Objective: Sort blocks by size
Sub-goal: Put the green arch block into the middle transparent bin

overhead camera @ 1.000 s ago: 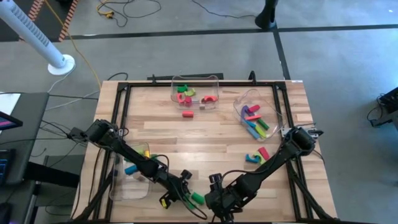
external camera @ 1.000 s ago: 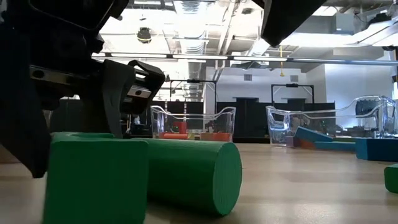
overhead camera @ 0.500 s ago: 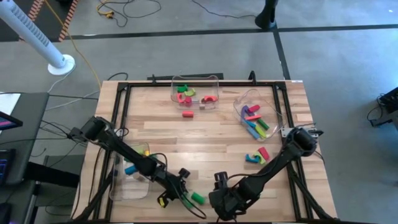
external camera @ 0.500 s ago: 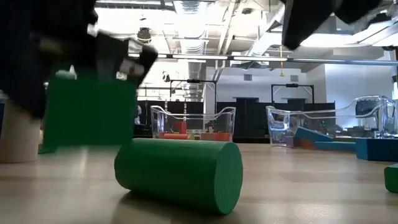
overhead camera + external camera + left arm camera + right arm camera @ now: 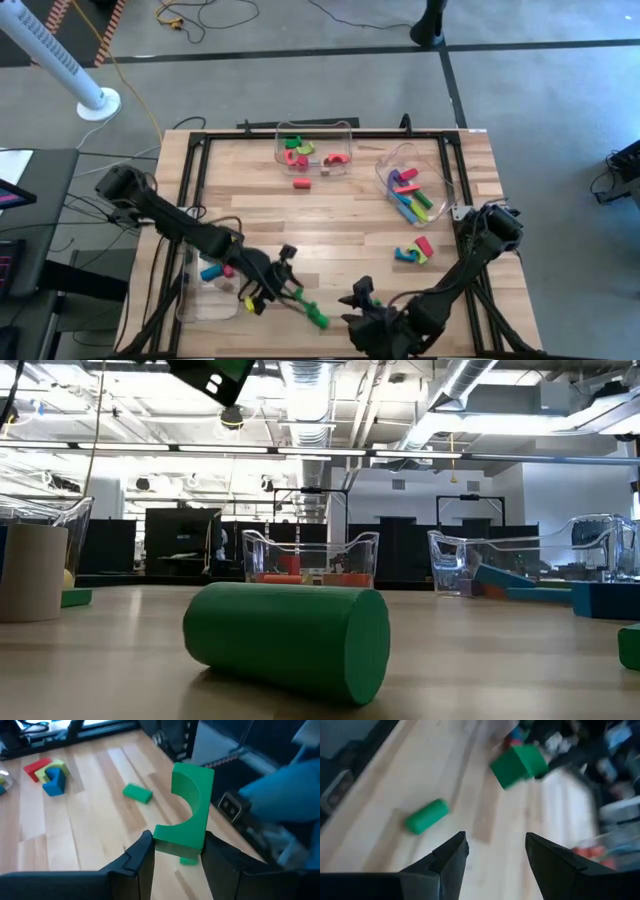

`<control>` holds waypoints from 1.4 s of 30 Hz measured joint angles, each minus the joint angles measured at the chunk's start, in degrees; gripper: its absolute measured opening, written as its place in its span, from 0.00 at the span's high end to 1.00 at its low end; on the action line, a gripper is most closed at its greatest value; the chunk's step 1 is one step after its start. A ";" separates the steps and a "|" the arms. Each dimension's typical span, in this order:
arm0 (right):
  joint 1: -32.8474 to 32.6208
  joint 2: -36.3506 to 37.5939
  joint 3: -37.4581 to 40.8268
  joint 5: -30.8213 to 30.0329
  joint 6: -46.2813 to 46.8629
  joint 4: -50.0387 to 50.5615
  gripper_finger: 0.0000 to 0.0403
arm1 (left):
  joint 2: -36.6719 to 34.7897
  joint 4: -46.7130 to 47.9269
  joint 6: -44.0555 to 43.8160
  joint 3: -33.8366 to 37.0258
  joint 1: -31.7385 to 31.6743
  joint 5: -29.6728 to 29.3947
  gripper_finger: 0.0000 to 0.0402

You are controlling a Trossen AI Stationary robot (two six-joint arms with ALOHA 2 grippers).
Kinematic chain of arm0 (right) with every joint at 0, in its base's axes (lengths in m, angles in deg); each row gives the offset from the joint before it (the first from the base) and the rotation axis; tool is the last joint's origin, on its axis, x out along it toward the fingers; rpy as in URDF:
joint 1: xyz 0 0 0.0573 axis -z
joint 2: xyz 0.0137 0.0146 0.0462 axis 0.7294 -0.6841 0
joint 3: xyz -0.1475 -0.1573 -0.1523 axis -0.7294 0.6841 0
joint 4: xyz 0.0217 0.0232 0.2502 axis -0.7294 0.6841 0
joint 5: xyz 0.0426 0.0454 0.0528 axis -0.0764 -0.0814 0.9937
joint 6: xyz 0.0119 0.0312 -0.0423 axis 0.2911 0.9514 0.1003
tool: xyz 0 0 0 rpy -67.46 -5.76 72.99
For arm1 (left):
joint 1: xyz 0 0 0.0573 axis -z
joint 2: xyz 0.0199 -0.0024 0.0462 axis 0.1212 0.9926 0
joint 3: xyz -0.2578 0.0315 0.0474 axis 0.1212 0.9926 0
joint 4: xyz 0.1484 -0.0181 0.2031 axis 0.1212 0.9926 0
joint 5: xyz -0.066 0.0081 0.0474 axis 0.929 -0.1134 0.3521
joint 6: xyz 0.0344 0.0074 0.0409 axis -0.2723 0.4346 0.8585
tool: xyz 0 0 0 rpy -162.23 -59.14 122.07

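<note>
My left gripper (image 5: 292, 293) is shut on a green arch block (image 5: 192, 800) above the near middle of the table. The block also shows in the right wrist view (image 5: 517, 765). A green cylinder (image 5: 317, 320) lies on its side on the table below and beside it, and it shows close up in the low view (image 5: 290, 640). My right gripper (image 5: 350, 318) is open and empty just right of the cylinder, near the front edge. In its wrist view (image 5: 492, 855) it faces the cylinder (image 5: 426, 816). My left gripper pinches one end of the arch block (image 5: 175, 839) between its two fingers. The rest of the block sticks out past the fingertips, with its curved cut-out to one side. The block is lifted clear of the table.
A clear bin (image 5: 313, 150) at the far middle holds red and green blocks. A second bin (image 5: 412, 185) at the far right holds several coloured bars. A third bin (image 5: 210, 275) at the near left holds blue, pink and yellow blocks. Loose blocks (image 5: 413, 250) lie at the right, and a red one (image 5: 300, 183) near the far bin.
My left gripper has risen with the green arch block, lifting it off the table from beside the green cylinder, and has gone a little toward the far left. The cylinder has stayed where it was. My right arm has risen a little.
</note>
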 joint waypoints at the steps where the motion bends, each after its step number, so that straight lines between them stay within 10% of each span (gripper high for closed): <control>1: 0.03 -0.01 -0.02 -1.21 -2.15 -1.29 0.42 | -0.73 -0.05 -0.70 0.00 -0.96 1.50 0.66; 14: 1.94 -0.13 -0.02 -9.81 -23.06 -11.32 0.42 | -1.79 -3.46 -9.78 0.05 -7.29 13.17 0.66; 42: 6.51 -0.22 -0.02 -4.79 -28.22 -19.79 0.42 | -1.79 -6.94 -13.17 0.05 -9.02 14.93 0.66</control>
